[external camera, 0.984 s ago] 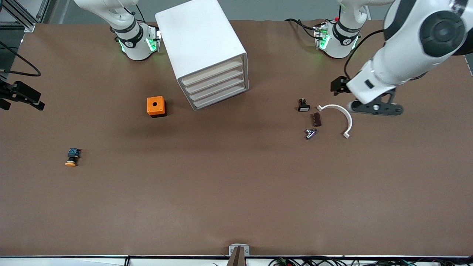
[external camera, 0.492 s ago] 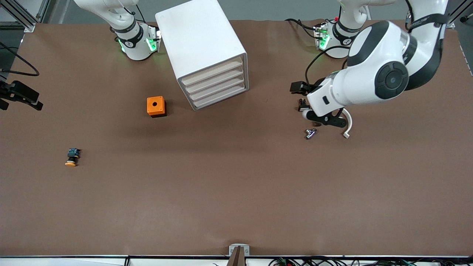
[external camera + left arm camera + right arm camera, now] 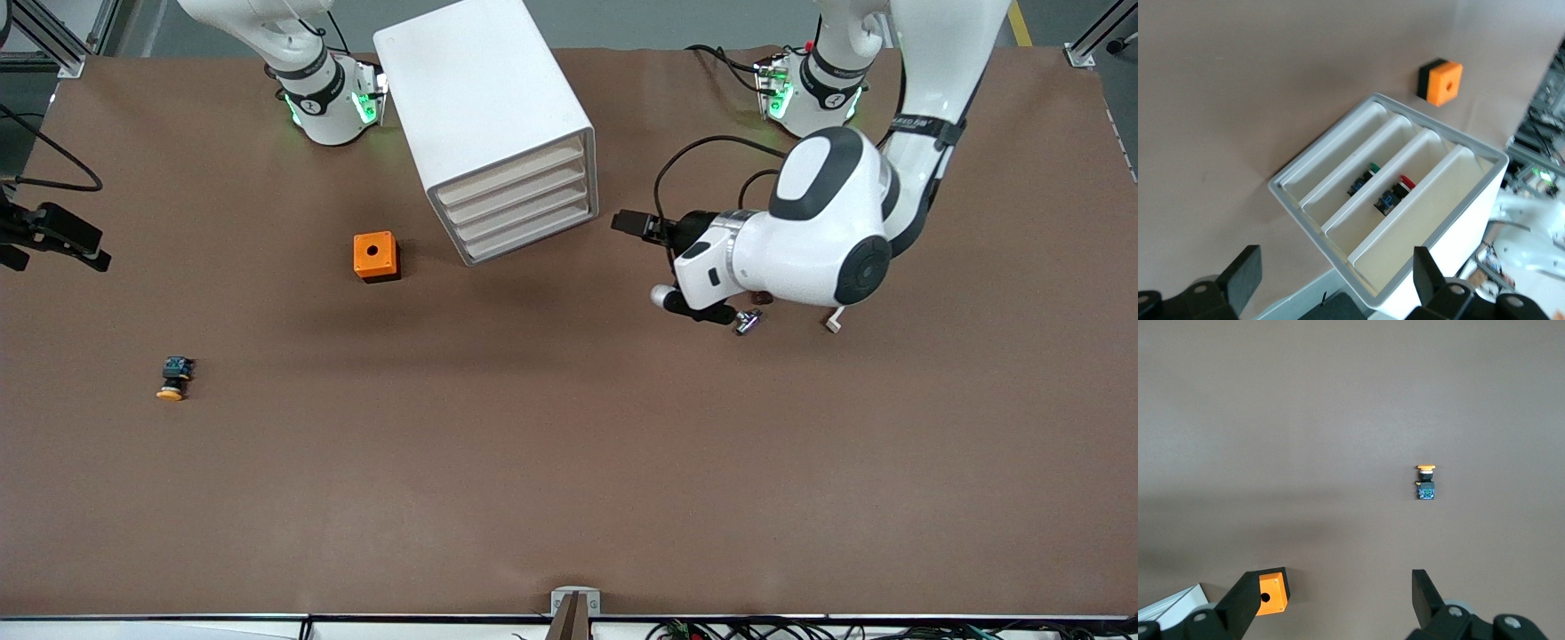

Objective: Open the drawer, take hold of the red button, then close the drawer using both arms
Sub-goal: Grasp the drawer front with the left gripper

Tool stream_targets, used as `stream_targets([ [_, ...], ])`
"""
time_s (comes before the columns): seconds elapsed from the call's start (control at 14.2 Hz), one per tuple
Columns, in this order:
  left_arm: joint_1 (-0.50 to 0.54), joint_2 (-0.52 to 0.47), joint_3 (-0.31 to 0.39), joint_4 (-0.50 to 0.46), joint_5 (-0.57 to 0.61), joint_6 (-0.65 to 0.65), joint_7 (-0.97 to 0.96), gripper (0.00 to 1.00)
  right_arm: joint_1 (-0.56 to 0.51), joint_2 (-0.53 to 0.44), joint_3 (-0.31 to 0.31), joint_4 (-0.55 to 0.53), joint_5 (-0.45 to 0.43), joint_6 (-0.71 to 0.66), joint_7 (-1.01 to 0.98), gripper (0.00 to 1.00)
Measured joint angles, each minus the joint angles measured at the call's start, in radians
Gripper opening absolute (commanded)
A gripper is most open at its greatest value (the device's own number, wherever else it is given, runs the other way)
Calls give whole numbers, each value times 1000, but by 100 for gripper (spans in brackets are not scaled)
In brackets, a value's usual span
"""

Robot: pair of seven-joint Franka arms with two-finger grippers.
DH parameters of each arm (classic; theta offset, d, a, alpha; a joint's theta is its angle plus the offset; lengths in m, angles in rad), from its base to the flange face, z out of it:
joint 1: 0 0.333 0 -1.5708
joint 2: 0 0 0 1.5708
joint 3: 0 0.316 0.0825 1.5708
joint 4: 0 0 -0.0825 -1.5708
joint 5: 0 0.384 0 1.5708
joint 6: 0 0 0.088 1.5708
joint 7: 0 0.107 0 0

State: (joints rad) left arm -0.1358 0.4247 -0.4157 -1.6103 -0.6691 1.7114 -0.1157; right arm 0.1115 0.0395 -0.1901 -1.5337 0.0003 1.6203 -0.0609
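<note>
Since the earlier frames the left arm has been swung from its own end of the table toward the cabinet (image 3: pixel 498 124); its wrist now covers the small parts that lay exposed before, and the right gripper has shifted only slightly.

The left gripper (image 3: pixel 642 224) is held over the bare table (image 3: pixel 569 462) just in front of the drawer fronts, apart from them, jaws released and wide, nothing between them. In the left wrist view its two black fingers (image 3: pixel 1245 275) are seen framing the cabinet.

All four drawers are seen shut in the front view. In the left wrist view the red-capped button (image 3: pixel 1395 195) is seen lying on its side inside one of the drawer compartments (image 3: pixel 1405 180), beside a like green-capped button (image 3: pixel 1363 180) in the neighbouring compartment. Which drawer holds it cannot be told.

The right gripper (image 3: pixel 53 233) is held over the edge of the table at the right arm's end, jaws released, empty. Its wrist view shows the orange cube (image 3: pixel 1271 592) and the orange-yellow-capped button (image 3: pixel 1426 482) on the table, well apart.

A small metal part (image 3: pixel 747 322) lies beside the left arm's wrist.
</note>
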Motion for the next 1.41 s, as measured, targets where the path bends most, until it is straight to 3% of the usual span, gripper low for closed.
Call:
stream_targets([
  [0.35,-8,127,0,-24,-127,45,248,100,23,11,1,4,0,0,47,100],
  [0.84,-34,239,-1,-170,-427,92,710,100,152,17,4,5,1,-105,264,100],
  [1.41,-125,270,-2,-243,-625,140,952,100,265,17,5,5,2,-186,539,100],
])
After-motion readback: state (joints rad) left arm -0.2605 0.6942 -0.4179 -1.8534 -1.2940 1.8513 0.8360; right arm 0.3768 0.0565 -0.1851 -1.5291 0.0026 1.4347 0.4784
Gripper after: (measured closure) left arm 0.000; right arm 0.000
